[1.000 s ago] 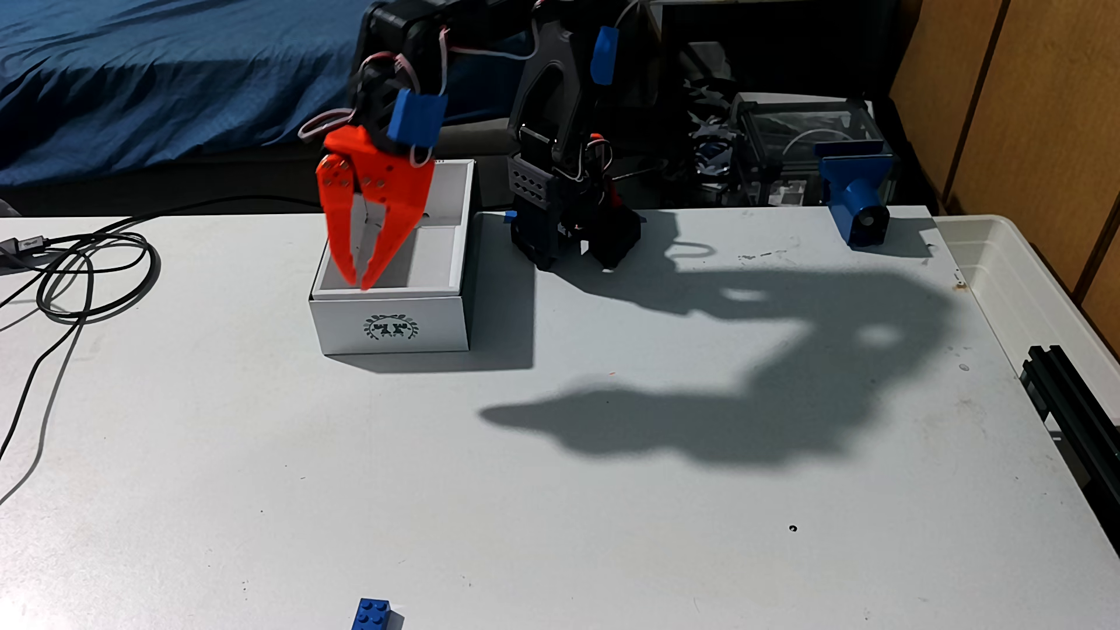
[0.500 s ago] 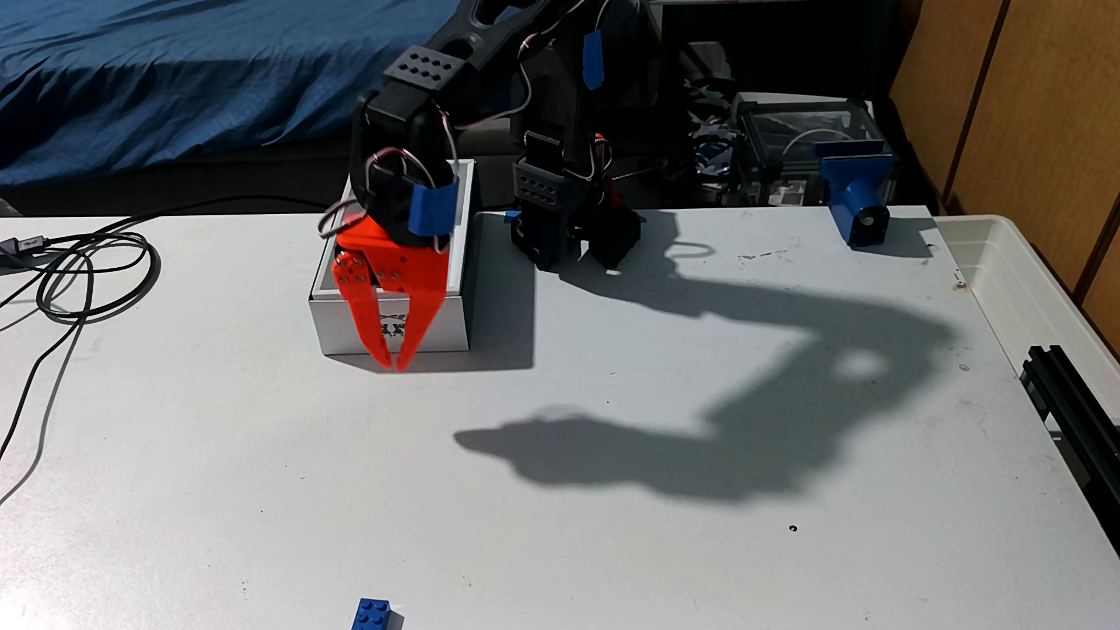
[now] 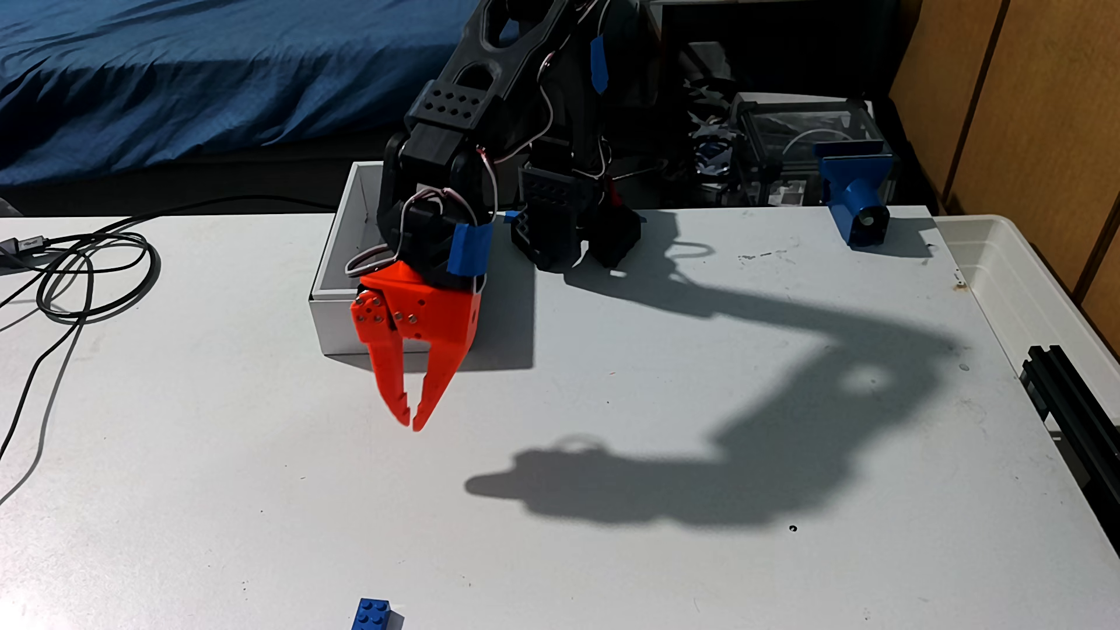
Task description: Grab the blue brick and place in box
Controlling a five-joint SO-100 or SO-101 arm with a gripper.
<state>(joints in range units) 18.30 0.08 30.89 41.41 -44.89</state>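
The blue brick point(image 3: 371, 613) lies on the white table at the very bottom edge of the fixed view, partly cut off. The white box point(image 3: 334, 327) stands at the back, left of the arm's base, and its emblem is hidden behind the arm. My orange gripper point(image 3: 411, 422) hangs in front of the box and points down at the table. Its fingertips almost touch and hold nothing. It is well short of the brick, which sits nearer the camera and slightly left of the fingertips.
Black cables point(image 3: 91, 272) coil at the left of the table. A blue printed mount point(image 3: 857, 200) stands at the back right, a translucent tub point(image 3: 1030, 285) borders the right side, and a black rail point(image 3: 1073, 400) sits below it. The arm's shadow falls to the right.
The gripper has left the space over the box, come forward over its front wall and dropped lower toward the table. Its fingers stayed together. The brick has not moved.
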